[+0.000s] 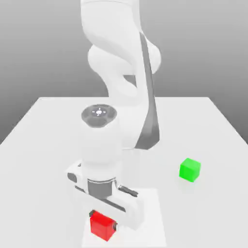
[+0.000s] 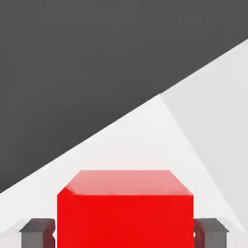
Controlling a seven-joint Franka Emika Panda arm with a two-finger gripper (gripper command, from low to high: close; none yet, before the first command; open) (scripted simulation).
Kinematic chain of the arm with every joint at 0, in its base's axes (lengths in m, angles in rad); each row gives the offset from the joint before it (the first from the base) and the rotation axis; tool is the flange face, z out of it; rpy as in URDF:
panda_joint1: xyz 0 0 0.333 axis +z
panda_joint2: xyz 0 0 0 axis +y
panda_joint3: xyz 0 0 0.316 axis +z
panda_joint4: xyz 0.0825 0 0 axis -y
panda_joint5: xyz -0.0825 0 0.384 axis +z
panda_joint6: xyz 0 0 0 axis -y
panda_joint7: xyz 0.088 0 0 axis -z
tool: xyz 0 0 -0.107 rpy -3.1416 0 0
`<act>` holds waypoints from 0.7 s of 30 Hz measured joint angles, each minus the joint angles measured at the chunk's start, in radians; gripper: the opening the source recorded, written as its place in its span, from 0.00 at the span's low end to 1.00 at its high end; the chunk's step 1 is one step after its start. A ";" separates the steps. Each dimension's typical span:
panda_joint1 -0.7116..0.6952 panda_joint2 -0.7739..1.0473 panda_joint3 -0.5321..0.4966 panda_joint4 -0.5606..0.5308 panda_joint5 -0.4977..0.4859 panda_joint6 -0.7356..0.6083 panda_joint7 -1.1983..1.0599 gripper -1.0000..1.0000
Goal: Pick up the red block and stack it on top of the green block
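The red block (image 1: 101, 225) sits low at the near edge of the white table (image 1: 203, 126), under the arm's hand. My gripper (image 1: 103, 224) comes down over it. In the hand view the red block (image 2: 125, 213) lies between the grey fingers (image 2: 37, 232), which press against its two sides, so my gripper (image 2: 124, 233) is shut on it. I cannot tell whether the block rests on the table or hangs just above it. The green block (image 1: 190, 169) stands alone on the table toward the exterior view's right, well apart from the gripper.
The arm's white links (image 1: 121, 72) rise from the middle back of the table. A paler square patch (image 1: 151, 213) marks the table surface beside the hand. The table's near edge runs close to the red block.
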 joint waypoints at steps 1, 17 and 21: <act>0.000 0.000 0.000 0.000 0.000 0.000 0.000 0.00; 0.328 -0.463 0.225 -0.257 0.229 -0.198 -0.161 0.00; 0.484 -0.589 0.302 -0.373 0.300 -0.208 -0.213 0.00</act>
